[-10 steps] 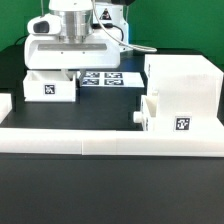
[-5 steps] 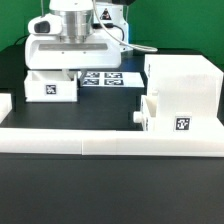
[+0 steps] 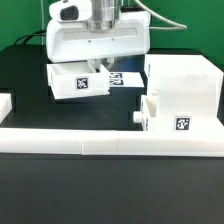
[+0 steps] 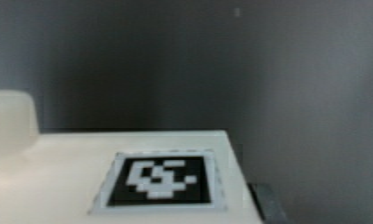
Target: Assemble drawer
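My gripper is shut on one small white tray and holds it tilted above the table, left of centre in the exterior view. Its tag faces the camera. My fingertips are hidden behind the tray's rim. The tall white box housing stands at the exterior view's right. The second tray, with a tag and a knob, sticks out of the housing's left side. In the wrist view a tagged white face of the held tray fills the near part, blurred.
The long low white rail runs across the front. The marker board lies on the black table behind the held tray, mostly covered by it. A white block sits at the exterior view's left edge.
The gripper has risen and moved toward the exterior view's right, taking the left tray up off the table. The tray now hangs tilted. The housing and the second tray have not moved.
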`<state>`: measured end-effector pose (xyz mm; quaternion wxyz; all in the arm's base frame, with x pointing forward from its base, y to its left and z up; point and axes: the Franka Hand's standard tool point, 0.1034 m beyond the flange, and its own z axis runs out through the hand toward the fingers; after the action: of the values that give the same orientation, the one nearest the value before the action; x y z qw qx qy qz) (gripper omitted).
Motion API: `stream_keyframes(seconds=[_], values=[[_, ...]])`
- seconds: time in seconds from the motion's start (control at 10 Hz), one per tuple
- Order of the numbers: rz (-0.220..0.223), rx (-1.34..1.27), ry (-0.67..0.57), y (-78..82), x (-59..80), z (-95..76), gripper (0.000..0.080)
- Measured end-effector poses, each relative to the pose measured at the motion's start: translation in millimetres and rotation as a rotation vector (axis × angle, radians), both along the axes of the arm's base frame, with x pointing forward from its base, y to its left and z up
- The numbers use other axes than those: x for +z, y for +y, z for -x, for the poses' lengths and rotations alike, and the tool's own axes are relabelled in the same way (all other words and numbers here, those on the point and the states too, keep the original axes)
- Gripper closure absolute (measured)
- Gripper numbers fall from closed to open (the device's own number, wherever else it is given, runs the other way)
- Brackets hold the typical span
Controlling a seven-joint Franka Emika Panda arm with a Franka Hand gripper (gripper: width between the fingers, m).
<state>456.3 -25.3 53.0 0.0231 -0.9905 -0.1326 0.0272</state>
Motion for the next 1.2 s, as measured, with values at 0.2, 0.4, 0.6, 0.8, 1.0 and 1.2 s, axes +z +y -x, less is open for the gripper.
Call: stream_keyframes(seconds=[0.2, 0.4, 0.6, 0.8, 1.0, 1.2], values=[[-0.002, 0.004, 0.002, 1.8, 3.1, -7.1, 0.0757], [-0.002, -0.005, 0.005, 2.1, 2.1, -6.1, 0.0757], [-0.009, 0.117, -0.003, -2.9, 0.9, -10.3, 0.0757], [-0.006, 0.003, 0.012, 1.6, 4.9, -20.4, 0.0757], [-0.002, -0.045, 0.010, 3.8, 4.7, -20.2, 0.0757], [-0.001, -0.064, 0.013, 4.4, 3.7, -19.8, 0.0757]])
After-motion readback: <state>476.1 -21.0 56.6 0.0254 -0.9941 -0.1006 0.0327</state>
